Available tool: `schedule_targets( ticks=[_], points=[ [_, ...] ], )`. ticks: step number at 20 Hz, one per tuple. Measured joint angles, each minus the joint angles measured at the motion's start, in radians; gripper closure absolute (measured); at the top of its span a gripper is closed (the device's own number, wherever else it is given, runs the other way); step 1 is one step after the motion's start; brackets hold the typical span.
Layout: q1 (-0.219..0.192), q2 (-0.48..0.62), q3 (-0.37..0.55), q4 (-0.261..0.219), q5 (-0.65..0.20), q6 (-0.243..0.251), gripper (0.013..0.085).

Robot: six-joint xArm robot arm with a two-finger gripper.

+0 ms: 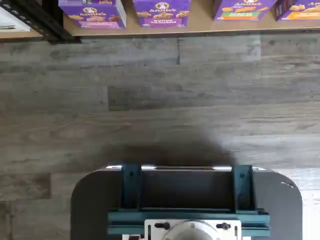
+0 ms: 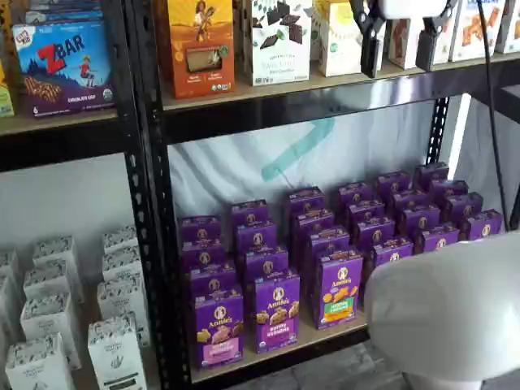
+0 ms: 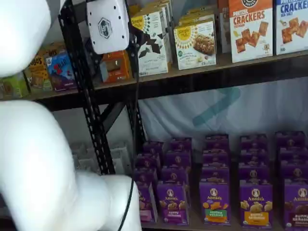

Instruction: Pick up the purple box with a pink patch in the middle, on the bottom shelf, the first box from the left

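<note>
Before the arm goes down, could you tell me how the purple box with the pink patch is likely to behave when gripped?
The purple box looks like a thin cardboard carton, so probably light and crushable under a hard squeeze. It stands upright at the bottom shelf edge, so a nudge may tip it. A neighbouring carton stands close, leaving little finger room.

Mock shop aisle, likely a lab setup: black metal racks [image 2: 145, 203] stocked with rows of identical snack cartons [image 2: 325, 244] facing front, cracker boxes [image 3: 250, 29] above, white sheet [image 2: 325, 154] hung behind, wood-look floor [image 1: 160, 100].
</note>
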Motion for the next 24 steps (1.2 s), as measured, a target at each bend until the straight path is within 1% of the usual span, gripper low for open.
schedule_targets(
  ticks=[1,2,3,5,8,12,14,19,24],
  points=[
    [-0.011,-0.002,0.002,0.013,-0.003,-0.007,0.013],
    [-0.052,-0.01,0.01,0.056,-0.014,-0.027,0.013],
    [-0.071,-0.014,0.014,0.077,-0.02,-0.038,0.013],
    [-0.084,-0.015,0.016,0.093,-0.025,-0.047,0.013],
    [-0.081,-0.012,0.017,0.088,-0.03,-0.049,0.013],
    [-0.054,-0.011,0.033,0.059,-0.055,-0.034,0.013],
    [-0.051,-0.011,0.047,0.059,-0.07,-0.033,0.013],
    [-0.042,-0.014,0.103,0.053,-0.123,-0.029,0.013],
    [-0.017,-0.017,0.173,0.048,-0.181,-0.01,0.013]
  ],
)
